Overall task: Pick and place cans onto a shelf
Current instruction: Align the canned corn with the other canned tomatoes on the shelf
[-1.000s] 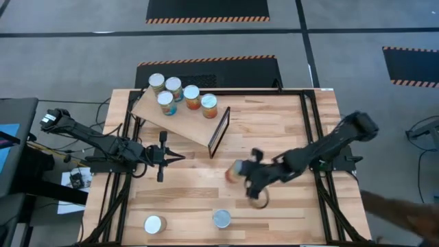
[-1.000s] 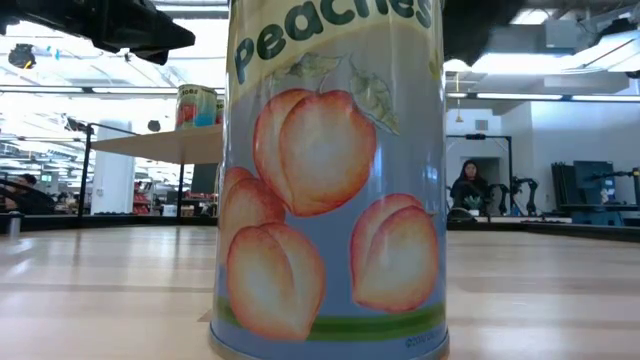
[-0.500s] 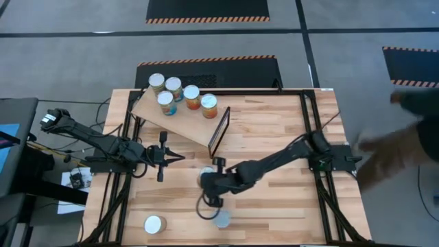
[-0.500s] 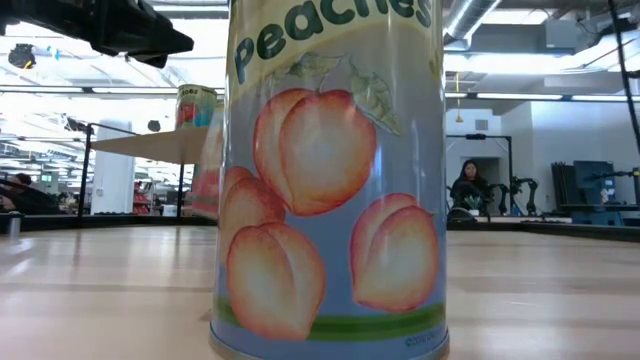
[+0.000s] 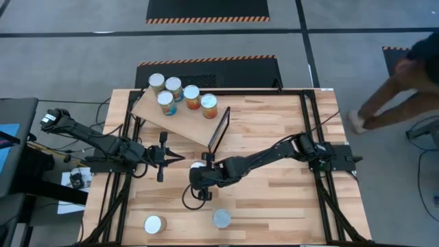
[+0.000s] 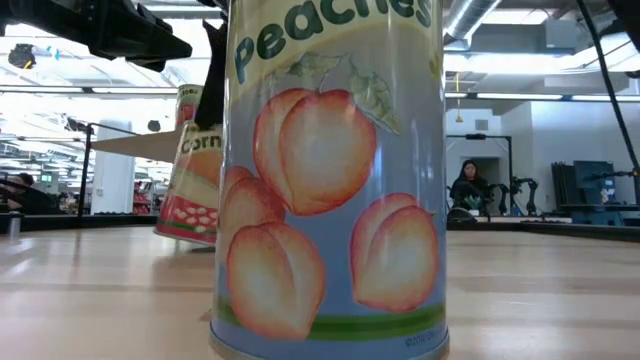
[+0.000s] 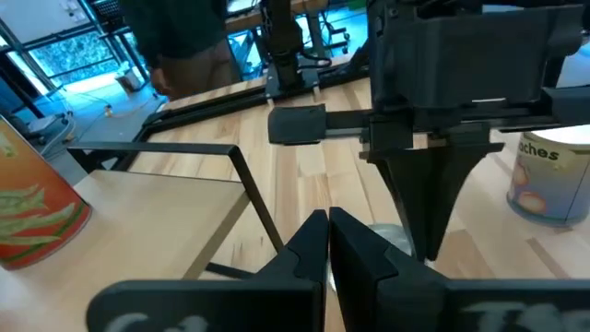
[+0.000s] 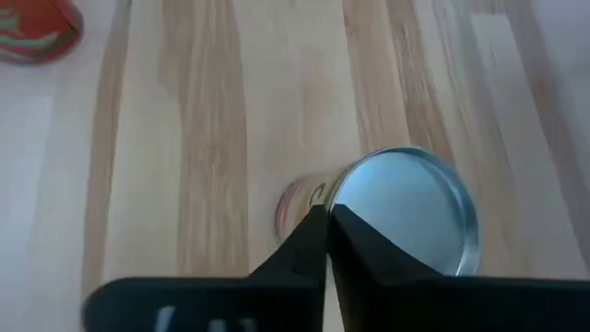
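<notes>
The slatted wooden table (image 5: 274, 130) carried the slanted shelf (image 5: 180, 122) at its far left, with five cans (image 5: 191, 97) standing on it. The right gripper (image 5: 199, 180) hung over mid-table beside a corn can (image 6: 190, 190), which leaned tilted just off its fingertips; whether its jaws gripped it I cannot tell. The left gripper (image 5: 180, 157), clenched on nothing, waited nearby, and the peaches can (image 5: 221, 219) and another can (image 5: 154, 224) stood at the near edge.

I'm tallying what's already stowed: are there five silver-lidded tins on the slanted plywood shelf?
Yes, the overhead view shows five silver-lidded tins on the slanted plywood shelf.
</notes>
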`<control>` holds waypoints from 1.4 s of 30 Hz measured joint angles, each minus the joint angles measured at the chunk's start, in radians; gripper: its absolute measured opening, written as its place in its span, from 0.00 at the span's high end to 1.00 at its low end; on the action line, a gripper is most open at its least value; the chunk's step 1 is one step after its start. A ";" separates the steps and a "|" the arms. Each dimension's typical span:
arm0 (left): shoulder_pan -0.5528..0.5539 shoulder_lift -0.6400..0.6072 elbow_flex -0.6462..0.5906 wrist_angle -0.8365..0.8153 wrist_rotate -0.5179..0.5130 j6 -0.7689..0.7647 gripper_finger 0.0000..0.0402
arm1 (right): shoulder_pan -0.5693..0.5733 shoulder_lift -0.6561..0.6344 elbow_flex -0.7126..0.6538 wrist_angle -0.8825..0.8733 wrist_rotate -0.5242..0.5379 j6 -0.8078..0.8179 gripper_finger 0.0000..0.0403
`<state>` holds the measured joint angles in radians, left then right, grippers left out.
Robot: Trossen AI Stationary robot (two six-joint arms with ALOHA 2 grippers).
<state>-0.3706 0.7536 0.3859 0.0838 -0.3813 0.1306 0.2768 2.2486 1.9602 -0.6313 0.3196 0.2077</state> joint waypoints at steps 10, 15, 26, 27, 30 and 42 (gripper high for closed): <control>0.000 0.000 0.000 -0.007 0.000 -0.020 0.99 | 0.023 -0.020 0.000 0.083 -0.002 -0.091 0.71; 0.000 0.001 0.000 -0.008 0.001 -0.045 0.99 | 0.073 -0.058 -0.002 0.036 0.128 -0.169 0.78; -0.024 0.049 0.000 -0.006 0.010 -0.073 0.99 | 0.140 -0.080 -0.152 0.144 0.186 -0.220 0.96; -0.031 0.065 0.000 0.000 0.010 -0.071 0.99 | 0.140 -0.096 -0.205 0.195 0.186 -0.221 0.98; -0.043 0.118 0.002 0.037 0.010 -0.067 0.99 | 0.140 -0.189 -0.389 0.421 0.182 -0.232 0.98; -0.052 0.426 0.219 -0.012 0.046 -0.188 0.97 | 0.173 -0.571 -0.903 0.692 0.266 -0.112 0.98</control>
<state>-0.4226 1.1800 0.6047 0.0721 -0.3357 -0.0572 0.4501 1.6772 1.0572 0.0609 0.5853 0.0955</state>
